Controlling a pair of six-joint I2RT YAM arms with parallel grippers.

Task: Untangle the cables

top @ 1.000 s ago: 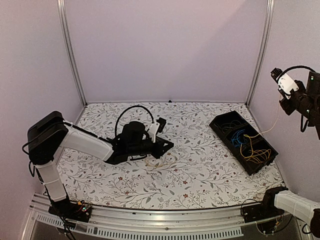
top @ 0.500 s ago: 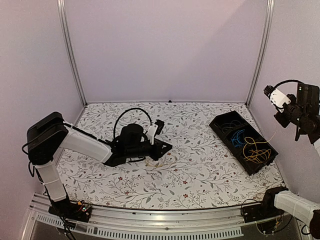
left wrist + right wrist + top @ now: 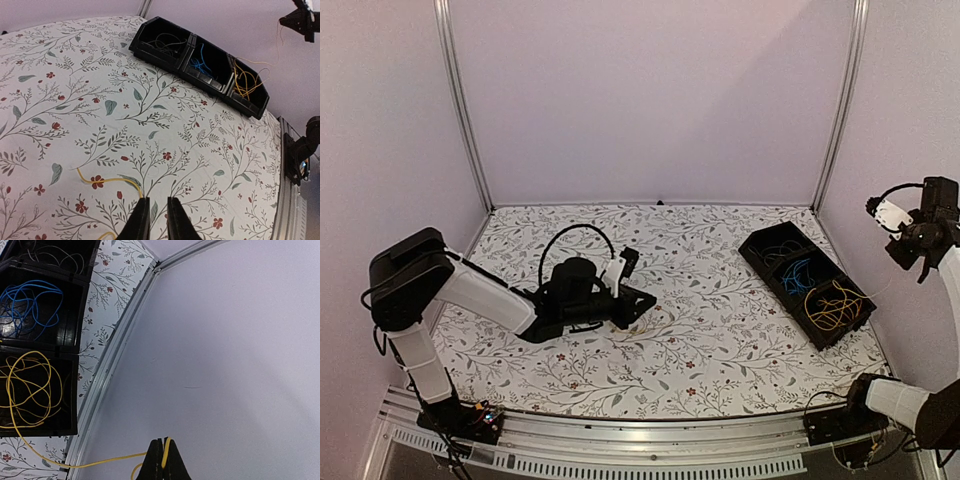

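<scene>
One yellow cable (image 3: 107,181) lies loose on the floral table and runs under the left finger of my left gripper (image 3: 157,200). That gripper (image 3: 645,300) sits low over the table, its jaws a narrow gap apart with only cloth showing between them. My right gripper (image 3: 162,440) hangs high by the right wall (image 3: 905,250), shut on another yellow cable (image 3: 166,450). This strand trails down into the heap of yellow cables (image 3: 30,390) in the near compartment of the black bin (image 3: 765,268). Blue cables (image 3: 798,272) fill the middle compartment.
The bin's far compartment holds pale thin wires (image 3: 162,42). The right wall and its metal corner rail (image 3: 115,345) stand right behind the right gripper. A metal rail (image 3: 620,440) runs along the table's near edge beside the arm bases.
The right gripper has come down and moved right toward the wall, still holding its yellow cable. The left gripper has slid slightly left and nearer along the table.
</scene>
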